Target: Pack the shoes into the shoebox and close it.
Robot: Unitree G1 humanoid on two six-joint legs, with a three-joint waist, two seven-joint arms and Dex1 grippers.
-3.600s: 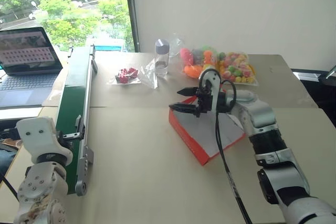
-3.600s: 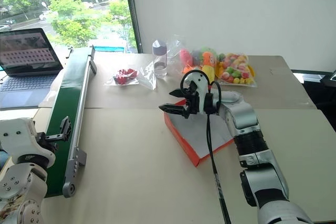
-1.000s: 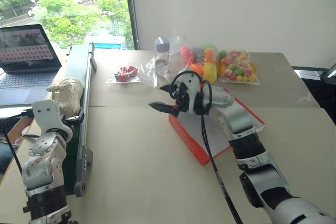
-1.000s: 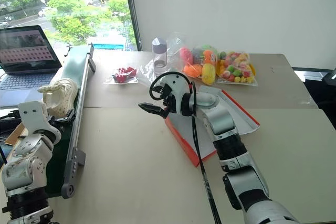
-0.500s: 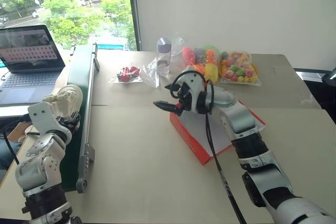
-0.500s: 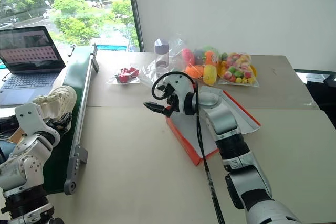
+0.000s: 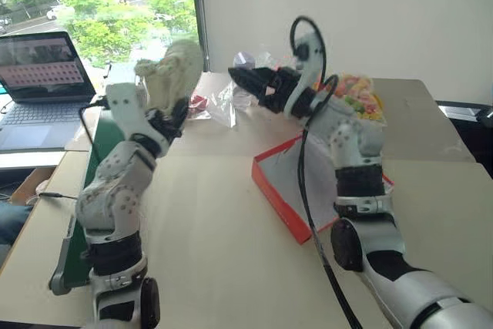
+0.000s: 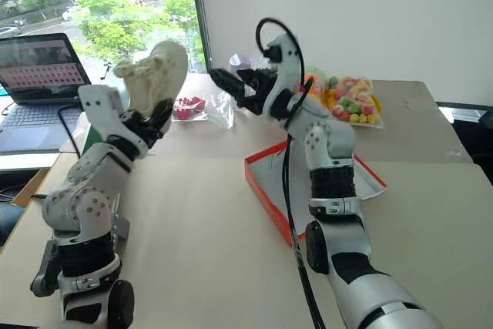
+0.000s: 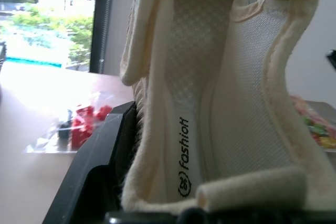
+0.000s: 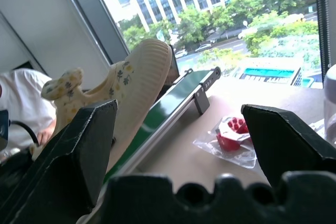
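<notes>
On the tan table (image 7: 216,229), near its middle, the red-orange shoebox (image 7: 271,194) lies open with its white inside bare, as far as the right arm lets it be seen; its flap lid (image 8: 368,181) lies folded out flat on the far right side. At the back of the table sit a clear bag of colourful toys (image 8: 350,102), a small clear bag holding something red (image 8: 187,107) and a clear bottle (image 10: 329,98). The table in front of the box and to its left is bare, bounded on the left by a long green conveyor (image 10: 173,111); a laptop (image 7: 38,82) stands past that.

One cream shoe (image 8: 154,75) is held well above the table, left of the box and apart from it. The left gripper (image 7: 171,117) is clenched on it from below, one black finger (image 9: 100,166) pressed against the shoe's outer side, the insole facing the wrist camera. The right gripper (image 8: 231,82) is raised over the back of the table with its fingers (image 10: 79,140) spread wide and empty, pointing toward the shoe, close but not touching it
</notes>
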